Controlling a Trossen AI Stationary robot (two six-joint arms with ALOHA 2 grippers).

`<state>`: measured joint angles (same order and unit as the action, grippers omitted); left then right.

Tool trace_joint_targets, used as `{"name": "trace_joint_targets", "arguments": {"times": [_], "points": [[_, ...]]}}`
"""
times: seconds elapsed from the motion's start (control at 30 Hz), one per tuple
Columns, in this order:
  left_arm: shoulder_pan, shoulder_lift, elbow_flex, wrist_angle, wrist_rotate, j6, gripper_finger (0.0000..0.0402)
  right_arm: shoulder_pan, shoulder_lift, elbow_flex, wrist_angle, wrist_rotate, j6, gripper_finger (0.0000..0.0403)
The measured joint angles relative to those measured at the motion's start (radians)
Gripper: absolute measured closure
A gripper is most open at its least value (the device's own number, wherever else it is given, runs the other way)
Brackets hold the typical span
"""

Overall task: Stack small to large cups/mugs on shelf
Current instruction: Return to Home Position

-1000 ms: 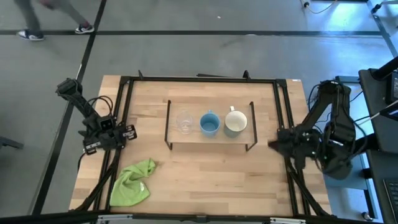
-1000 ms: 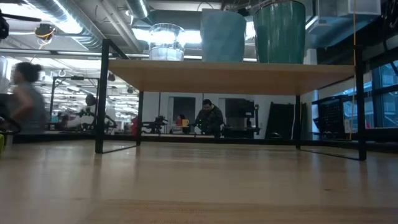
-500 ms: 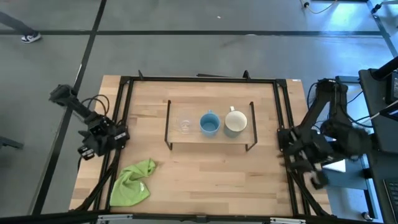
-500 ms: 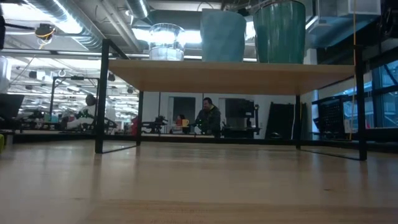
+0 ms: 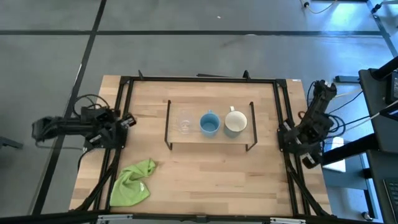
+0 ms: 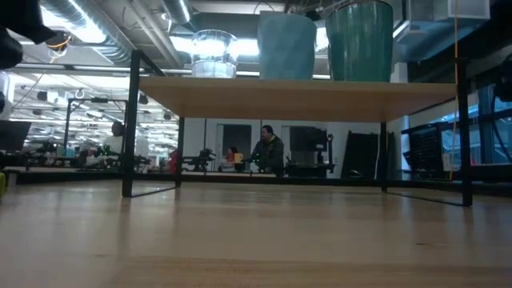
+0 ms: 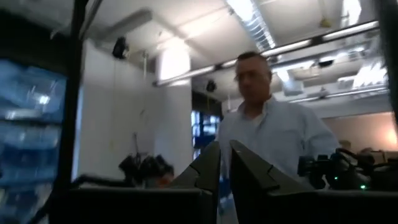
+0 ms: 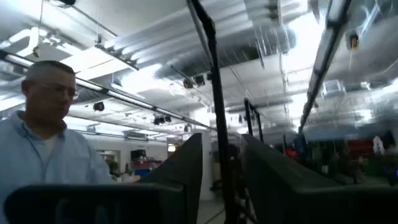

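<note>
On the shelf [image 5: 211, 140] in the middle of the table [image 5: 211, 180] stood three vessels, upright and in one row along the board: one clear glass cup [image 5: 184, 122] at the end nearer the left arm, one light-blue mug [image 5: 209, 124] in the middle, and one cream mug [image 5: 236, 122] at the end nearer the right arm, its handle turned toward the far edge; each stood a little apart from its neighbour; from table height all three showed above the board, which rested on thin black legs. One green cloth [image 5: 132, 183] lay crumpled on the table near the front corner on the left arm's side, well apart from the shelf. Two arms were there, neither holding anything; the left arm [image 5: 74, 124] was stretched out high beside the table's left edge, and the left gripper [image 7: 224, 144] had its two fingers drawn together with only a sliver between them; the right arm [image 5: 314, 121] was folded up beside the right edge, and the right gripper [image 8: 222, 137] had its fingers parted by a clear gap. One person in a light-blue shirt [image 7: 267, 137] stood in the room beyond, seen from both wrists; one more person [image 6: 270, 152] was far off behind the shelf.
</note>
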<state>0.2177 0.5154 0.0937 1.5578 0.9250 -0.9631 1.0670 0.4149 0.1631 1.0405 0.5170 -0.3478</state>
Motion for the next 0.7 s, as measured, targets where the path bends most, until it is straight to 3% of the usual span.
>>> {"name": "trace_joint_targets", "arguments": {"times": [0.1,0.2,0.3,0.43,0.53,0.7], "points": [[0.154,0.002,-0.014,-0.07,0.101,-0.105,0.0374,-0.025,-0.042,-0.093,0.068,0.016,0.037,0.0293],[0.306,0.001,-0.045,-0.155,0.137,-0.083,0.0374,-0.034,-0.076,-0.153,0.098,0.022,0.059,0.0293],[0.478,0.003,-0.087,-0.327,0.138,-0.055,0.0374,-0.043,-0.092,-0.156,0.06,0.193,0.081,0.0293],[0.661,0.002,-0.086,-0.546,0.155,0.062,0.0374,-0.042,-0.102,-0.157,0.008,0.249,0.037,0.0293],[0.749,0.0,-0.086,-0.549,0.118,0.091,0.0374,-0.042,-0.125,-0.157,-0.06,0.285,0.063,0.0293],[0.791,0.002,-0.086,-0.721,-0.072,0.087,0.0374,-0.053,-0.154,-0.157,-0.26,0.347,0.202,0.0293]]}}
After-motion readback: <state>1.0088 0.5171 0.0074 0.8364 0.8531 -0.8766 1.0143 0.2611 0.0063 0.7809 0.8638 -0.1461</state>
